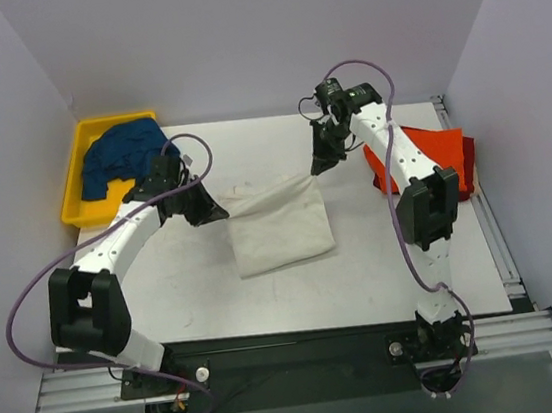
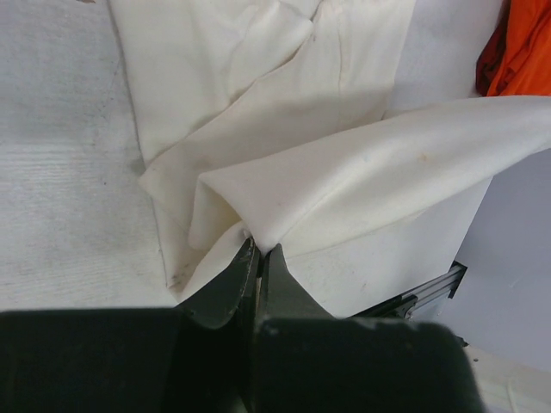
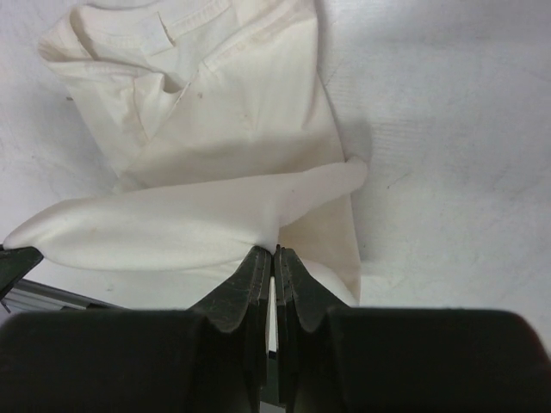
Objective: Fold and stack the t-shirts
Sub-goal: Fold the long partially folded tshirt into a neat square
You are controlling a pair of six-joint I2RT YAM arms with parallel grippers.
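- We see a white table (image 1: 365, 276) closed in by plain pale walls (image 1: 255, 38) on three sides. A metal rail (image 1: 294, 350) runs along its near edge, where both arms are bolted.
- A yellow bin (image 1: 77, 186) sits at the far left corner of the table. A dark blue shirt (image 1: 124, 155) is bunched up in it, and a bare patch of yellow floor shows at the near side.
- On the right side of the table an orange-red shirt (image 1: 435, 147) lies on top of a dark red shirt (image 1: 470, 168), whose edge peeks out on the right. The right arm partly covers both.
- The off-white shirt (image 1: 281, 231) lies in the middle of the table, between the two arms, folded into a rough rectangle.
- The edge of its near end is lifted off the table toward the neck and stretched left to right, with the right end a little farther away than the left.
- In the right wrist view the neck and its label lie at the end away from the fingers.
- The left gripper (image 1: 218, 214) is pinched tight on the left end of that raised edge. In its wrist view the jaws meet on the cloth.
- The right gripper (image 1: 319, 166) is clamped on the right end of the same edge, its jaws closed on a fold of the fabric.
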